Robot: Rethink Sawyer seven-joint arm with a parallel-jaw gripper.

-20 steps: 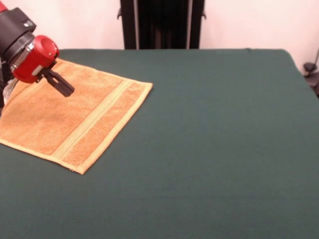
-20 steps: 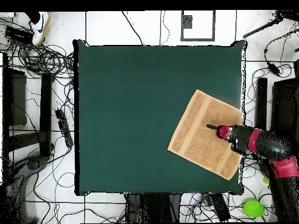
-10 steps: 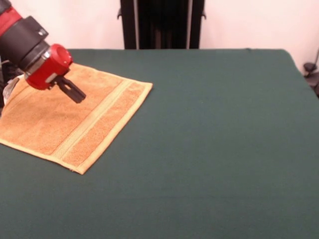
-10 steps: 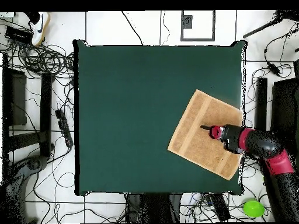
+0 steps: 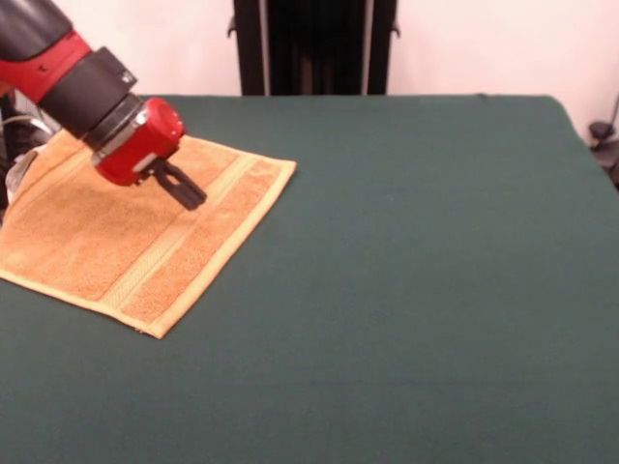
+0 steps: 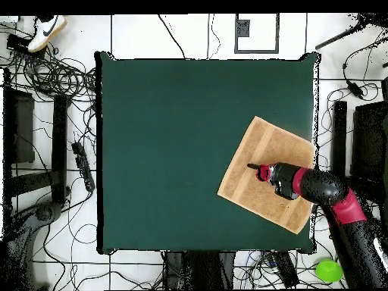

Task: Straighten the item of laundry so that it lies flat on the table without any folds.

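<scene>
A: Orange-tan terry, that towel [image 5: 126,237]. It lies at one side of the green desk [image 5: 406,290], one corner running out to the desk's edge in the overhead view, and it looks spread out already.

B: Mostly flat, yes. I see no fold across the middle. The striped band runs straight near the edge that faces the open desk. The part under the arm is hidden, so I can't vouch for that corner.

A: And the end effector [image 5: 184,188]?

B: It hangs over the towel near the striped band, pointing down and toward the middle of the desk. The fingers read as one dark stub in both views, so I judge them pressed together with nothing pinched between them. Whether the tip touches the cloth, I cannot tell.

A: What could spoil things from here?

B: If the tip drags on the terry, the loops could catch and the cloth would bunch into a new ridge ahead of it. A push toward the desk's edge could also slide the overhanging corner off, and its weight might pull more after it.

A: So a clean lift away looks safest.

B: That's my judgement, if the hidden corner is flat too.
</scene>
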